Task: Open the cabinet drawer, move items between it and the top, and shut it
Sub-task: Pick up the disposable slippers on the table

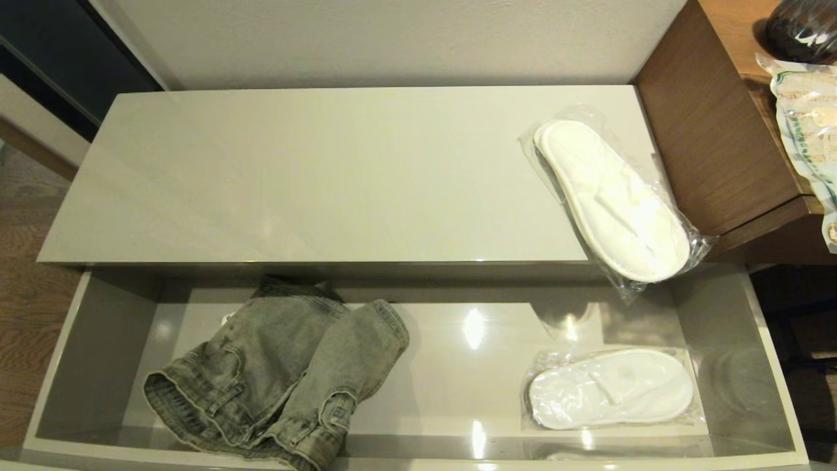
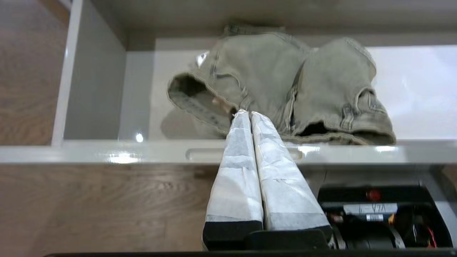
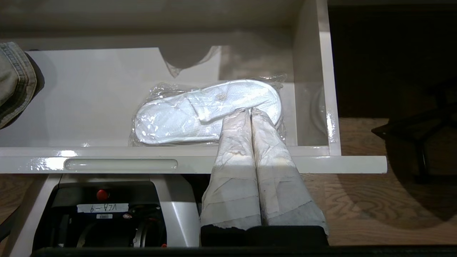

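Note:
The cabinet drawer point(image 1: 91, 353) stands pulled out wide below the top point(image 1: 314, 176). One bagged pair of white slippers point(image 1: 611, 196) lies on the top's right end, its toe overhanging the front edge. A second bagged pair point(image 1: 611, 387) rests inside the drawer at the right, also seen in the right wrist view point(image 3: 205, 112). Neither arm shows in the head view. My left gripper point(image 2: 247, 113) is shut and empty, held short of the drawer's front rail. My right gripper point(image 3: 249, 110) is shut and empty too, its tips before the drawer's slippers.
Folded grey denim shorts point(image 1: 281, 379) fill the drawer's left half, also in the left wrist view point(image 2: 285, 89). A taller brown wood desk point(image 1: 713, 124) adjoins the cabinet's right end, carrying a bagged item point(image 1: 807, 131). Handle slots point(image 3: 121, 164) sit in the front rail.

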Tool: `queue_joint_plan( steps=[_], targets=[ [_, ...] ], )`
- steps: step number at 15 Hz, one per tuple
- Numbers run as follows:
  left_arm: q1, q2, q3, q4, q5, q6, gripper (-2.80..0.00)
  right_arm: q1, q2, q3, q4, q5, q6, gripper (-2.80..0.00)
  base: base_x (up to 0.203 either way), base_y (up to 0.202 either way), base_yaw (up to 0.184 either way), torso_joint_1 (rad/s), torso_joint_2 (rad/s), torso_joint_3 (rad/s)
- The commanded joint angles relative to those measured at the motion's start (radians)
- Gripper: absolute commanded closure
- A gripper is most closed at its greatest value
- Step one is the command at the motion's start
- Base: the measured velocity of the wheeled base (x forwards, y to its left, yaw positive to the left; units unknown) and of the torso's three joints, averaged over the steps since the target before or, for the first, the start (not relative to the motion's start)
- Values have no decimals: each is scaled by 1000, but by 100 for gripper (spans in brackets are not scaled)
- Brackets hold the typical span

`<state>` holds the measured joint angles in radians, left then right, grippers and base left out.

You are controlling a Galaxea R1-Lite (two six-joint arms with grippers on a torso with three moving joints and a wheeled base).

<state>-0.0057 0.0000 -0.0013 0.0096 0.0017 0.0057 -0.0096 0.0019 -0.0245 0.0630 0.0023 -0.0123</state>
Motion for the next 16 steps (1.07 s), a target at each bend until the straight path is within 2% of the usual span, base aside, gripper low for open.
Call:
queue_joint_plan(
  steps=[1, 8, 11, 16],
  targets=[
    [0, 2, 1, 1, 0, 0, 0, 0, 1, 0, 0, 1, -1, 0, 0, 0, 0, 0, 0, 0],
    [0, 2, 1, 1, 0, 0, 0, 0, 1, 0, 0, -4, 15, 0, 0, 0, 0, 0, 0, 0],
    [0, 2, 1, 1, 0, 0, 0, 0, 1, 0, -2, -1, -32, 0, 0, 0, 0, 0, 0, 0],
    [0, 2, 1, 1, 0, 0, 0, 0, 1, -4, 10, -4, -32, 0, 0, 0, 0, 0, 0, 0]
  ],
)
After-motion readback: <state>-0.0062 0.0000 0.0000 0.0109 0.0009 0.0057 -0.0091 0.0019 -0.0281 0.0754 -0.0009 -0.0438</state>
